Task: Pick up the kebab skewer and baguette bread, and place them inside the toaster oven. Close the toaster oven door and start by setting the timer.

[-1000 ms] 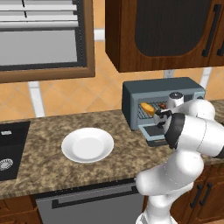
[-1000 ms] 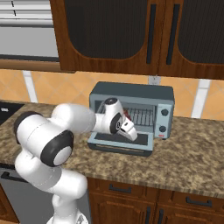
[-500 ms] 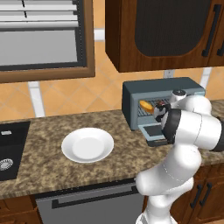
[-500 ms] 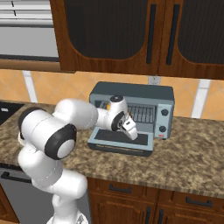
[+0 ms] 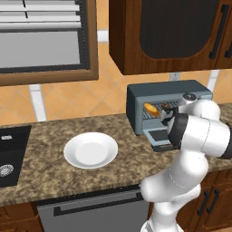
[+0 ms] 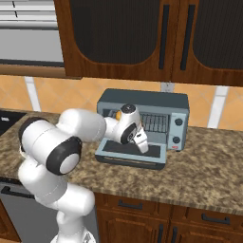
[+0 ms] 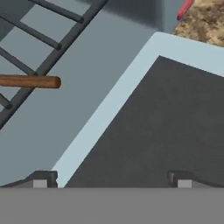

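Your claw (image 7: pixel 111 180), jaws spread wide and empty, hangs just above the lowered oven door (image 6: pixel 130 151), bread (image 5: pixel 151 108) and skewer (image 7: pixel 29 81) on the rack inside: the door looks stiff and hinged, so lift by its front edge.

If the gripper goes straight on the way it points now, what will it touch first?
Most likely the dark glass of the open toaster oven door, which lies flat right ahead of the open gripper. How near it is, is unclear.
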Robot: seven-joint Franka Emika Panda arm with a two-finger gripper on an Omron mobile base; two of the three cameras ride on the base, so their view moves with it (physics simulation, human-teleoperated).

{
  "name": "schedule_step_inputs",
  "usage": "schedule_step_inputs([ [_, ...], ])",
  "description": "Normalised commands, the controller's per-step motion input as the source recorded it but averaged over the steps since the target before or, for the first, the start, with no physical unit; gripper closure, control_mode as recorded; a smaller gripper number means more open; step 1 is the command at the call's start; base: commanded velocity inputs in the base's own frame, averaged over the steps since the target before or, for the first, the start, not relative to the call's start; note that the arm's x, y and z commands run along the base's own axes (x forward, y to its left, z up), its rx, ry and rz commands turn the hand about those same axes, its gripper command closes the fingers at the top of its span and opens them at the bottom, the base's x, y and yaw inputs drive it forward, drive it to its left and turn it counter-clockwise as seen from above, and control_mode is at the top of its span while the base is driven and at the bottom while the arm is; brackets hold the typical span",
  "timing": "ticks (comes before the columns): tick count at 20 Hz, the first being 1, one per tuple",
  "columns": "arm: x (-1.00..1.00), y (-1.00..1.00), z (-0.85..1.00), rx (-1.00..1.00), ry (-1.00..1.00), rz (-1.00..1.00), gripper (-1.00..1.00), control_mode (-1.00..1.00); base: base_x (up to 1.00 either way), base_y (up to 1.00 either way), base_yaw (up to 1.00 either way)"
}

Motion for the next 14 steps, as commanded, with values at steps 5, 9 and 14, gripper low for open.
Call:
schedule_step_inputs([
  [5,-1.00,0.00,0.12,0.00,-0.09,0.00,-1.00,-1.00,0.00,0.00,0.00],
  [9,-0.93,0.29,0.36,-0.01,0.01,0.18,-1.00,-1.00,0.00,0.00,0.00],
  [14,-0.82,0.29,0.00,-0.09,0.03,0.42,-1.00,-1.00,0.00,0.00,0.00],
])
